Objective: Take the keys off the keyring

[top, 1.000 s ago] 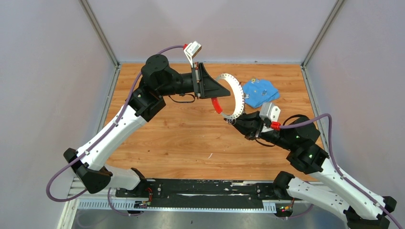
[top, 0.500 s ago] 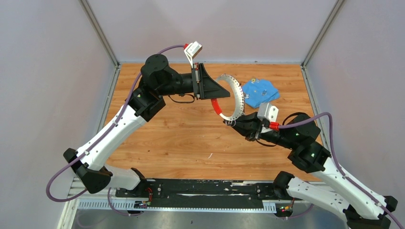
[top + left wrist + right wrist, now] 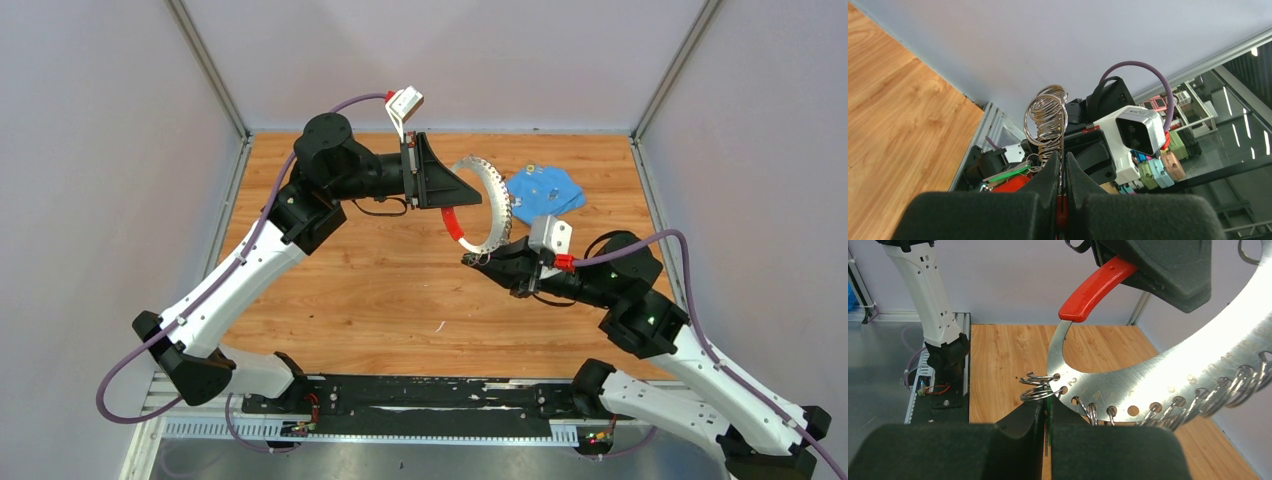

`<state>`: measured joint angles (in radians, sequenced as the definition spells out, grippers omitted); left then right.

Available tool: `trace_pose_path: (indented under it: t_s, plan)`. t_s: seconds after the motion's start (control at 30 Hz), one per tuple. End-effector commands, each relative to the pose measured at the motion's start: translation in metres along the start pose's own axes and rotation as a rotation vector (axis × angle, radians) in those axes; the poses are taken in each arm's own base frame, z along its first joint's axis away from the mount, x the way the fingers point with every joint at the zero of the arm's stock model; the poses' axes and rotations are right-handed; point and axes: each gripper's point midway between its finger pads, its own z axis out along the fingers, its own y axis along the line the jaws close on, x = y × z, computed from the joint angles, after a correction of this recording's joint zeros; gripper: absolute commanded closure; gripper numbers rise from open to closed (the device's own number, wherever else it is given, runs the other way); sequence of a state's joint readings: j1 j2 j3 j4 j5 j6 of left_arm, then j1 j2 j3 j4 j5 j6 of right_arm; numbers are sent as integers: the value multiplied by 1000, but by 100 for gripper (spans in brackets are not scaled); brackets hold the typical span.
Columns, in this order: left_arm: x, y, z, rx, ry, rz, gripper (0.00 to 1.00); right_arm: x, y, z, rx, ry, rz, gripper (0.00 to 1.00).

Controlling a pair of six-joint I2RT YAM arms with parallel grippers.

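Note:
The keyring [image 3: 497, 205] is a flat silvery arc with numbered holes, small split rings and a red sleeve [image 3: 453, 223]. My left gripper [image 3: 472, 196] is shut on it at the sleeve and holds it upright above the table. In the left wrist view the gripper [image 3: 1062, 162] pinches the rim, with stacked split rings [image 3: 1047, 117] above and green and red keys [image 3: 1007, 176] behind. My right gripper [image 3: 475, 259] is shut on a green key [image 3: 1048, 412] hanging at the ring's lower end [image 3: 1158, 375], beside two split rings [image 3: 1040, 385].
A blue flat piece [image 3: 545, 193] lies on the wooden table [image 3: 380, 290] at the back right, just behind the right arm. Grey walls close in the table on three sides. A black rail [image 3: 420, 395] runs along the near edge.
My right gripper has shifted a little to the left and down with the green key in it. The left gripper and keyring have stayed almost still.

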<state>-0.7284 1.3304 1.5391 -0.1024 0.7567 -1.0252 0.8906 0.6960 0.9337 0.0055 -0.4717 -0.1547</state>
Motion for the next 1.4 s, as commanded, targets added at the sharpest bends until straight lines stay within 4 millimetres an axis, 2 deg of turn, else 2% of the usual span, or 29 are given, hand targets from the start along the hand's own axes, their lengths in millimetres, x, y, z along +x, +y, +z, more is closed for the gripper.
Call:
trace_pose_path:
  t_s: [0.0,0.3,0.87,1.37]
  plan:
    - [-4,-24,-7,54,0,46,100,-16,6,-2,-32,-37,-25,99]
    - [-10,-25,-11,22,-44,119,100,-6,11,-8,-39,-7,4,99]
    - [-14,-7,-16,-40,-95,283,100,3,23,-11,-84,25,59,99]
    - [-6,9,-29,-119,-61,462,100,11,17,-11,-41,68,99,99]
